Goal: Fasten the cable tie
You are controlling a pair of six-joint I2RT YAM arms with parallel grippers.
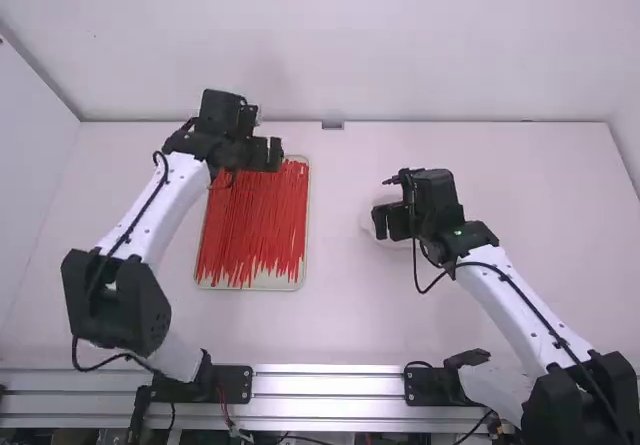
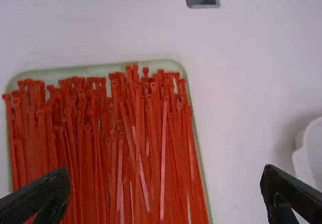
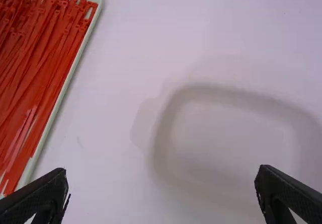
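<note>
1. The left gripper (image 1: 255, 155) hangs in the upper left of the high view. Its jaws are spread wide and hold nothing. It sits right above the far end of the red stack, placed, I'd say, to come down on a single tie.
2. Beneath it the cable ties (image 1: 255, 225) lie lengthwise in a loose bundle with their heads toward the back wall. They fill a pale tray (image 1: 250, 286) left of centre, and none is looped or fastened yet.
3. The right gripper (image 1: 396, 225), just right of centre, is likewise wide open and empty, poised over a shallow white dish (image 3: 226, 138).
4. The dish looks empty, though white on the white table (image 1: 500, 165) makes that hard to be sure of. It is probably set there to receive finished ties.
</note>
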